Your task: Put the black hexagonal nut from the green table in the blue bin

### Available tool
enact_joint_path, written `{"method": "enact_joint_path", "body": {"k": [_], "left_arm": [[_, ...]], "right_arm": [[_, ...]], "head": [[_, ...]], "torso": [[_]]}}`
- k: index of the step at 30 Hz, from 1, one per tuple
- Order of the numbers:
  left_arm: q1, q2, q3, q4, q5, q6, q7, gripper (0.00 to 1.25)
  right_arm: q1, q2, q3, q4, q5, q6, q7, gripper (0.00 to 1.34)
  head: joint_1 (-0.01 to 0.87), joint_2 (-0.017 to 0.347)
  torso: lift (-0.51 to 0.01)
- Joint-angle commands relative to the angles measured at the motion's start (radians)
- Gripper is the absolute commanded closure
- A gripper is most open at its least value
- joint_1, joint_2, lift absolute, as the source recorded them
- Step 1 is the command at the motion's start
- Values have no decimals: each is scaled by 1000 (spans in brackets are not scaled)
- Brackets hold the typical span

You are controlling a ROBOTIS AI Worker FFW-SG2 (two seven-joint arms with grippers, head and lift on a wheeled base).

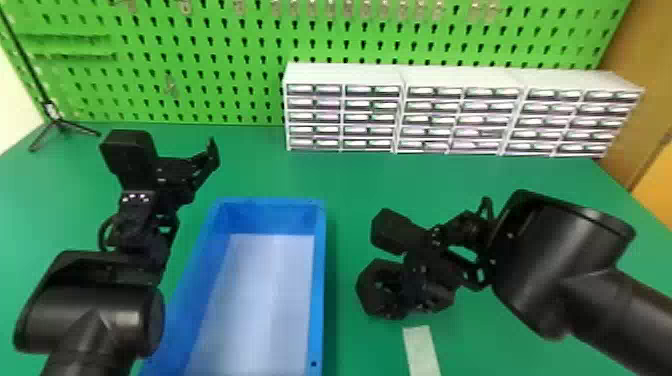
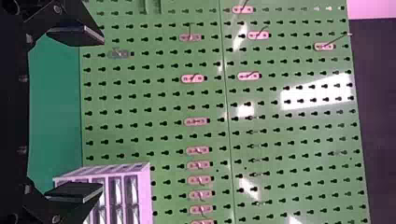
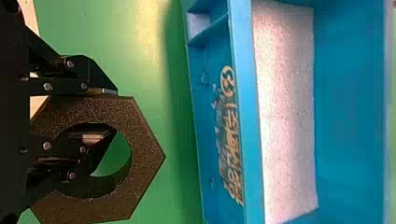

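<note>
Right gripper [image 3: 112,112]: fingers partly closed, one inside the hole, one outside, pinching a wall of the black hexagonal nut [image 3: 145,156]. From here, clearance above the green table [image 1: 260,172] cannot be confirmed. Blue bin [image 3: 247,116]: ahead of these fingertips. Raise the nut above the bin's nearer wall before crossing; move slowly, since the off-centre hold may let it swing. Left gripper [image 2: 102,113]: wide open, empty, across the bin from the right one
</note>
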Motion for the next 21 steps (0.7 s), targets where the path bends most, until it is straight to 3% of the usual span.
{"method": "enact_joint_path", "body": {"k": [1,11,21], "left_arm": [[31,1,33,-37,-12,25,-16,174],[77,1,93,-81,-29,45,-39,174],[108,-1,118,-92,-23,51,-41,174]], "right_arm": [[5,3,-40,-14,39,15,18,1015],[3,18,-129,-40,73,34,44,1015],[-37,70,-192,-55,84,38,55,1015]], "head": [[683,28],[683,28],[683,28]], "torso": [[-96],[-96],[-96]]}}
